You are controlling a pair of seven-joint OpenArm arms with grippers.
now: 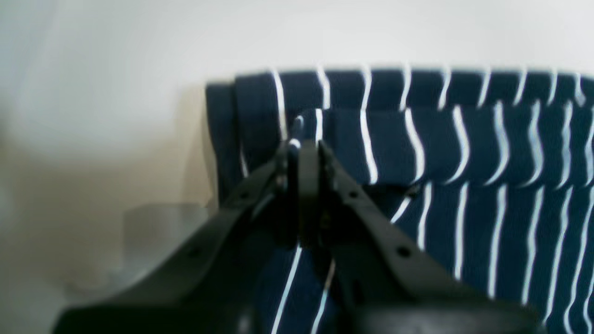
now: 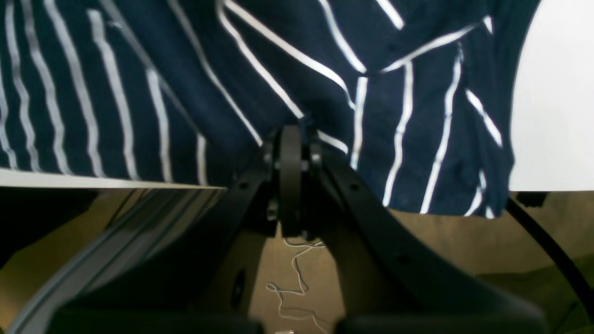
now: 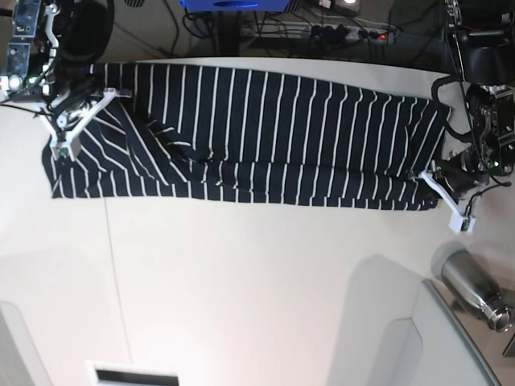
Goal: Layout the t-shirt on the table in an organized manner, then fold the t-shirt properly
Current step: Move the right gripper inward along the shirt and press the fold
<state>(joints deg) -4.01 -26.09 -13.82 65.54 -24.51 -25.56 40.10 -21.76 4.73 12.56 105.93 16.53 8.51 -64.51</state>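
While the striped t-shirt (image 3: 265, 137) lies stretched lengthwise along the far part of the white surface (image 3: 241, 281), one end is pinched by the right pincer (image 3: 71, 121) and the opposite end by the left pincer (image 3: 430, 173). The laying-out is judged nearly done, though some creases remain; the final fold is not yet made.

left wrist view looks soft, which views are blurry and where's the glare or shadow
Left wrist view: soft all over, the t-shirt stripes smeared, the left gripper out of focus, a tan shadow on the table. Right wrist view: stripes sharper, the right gripper body dark and blurred. Base view: sharpest, soft grey shadows low on the table, highlights on the metal bottle.
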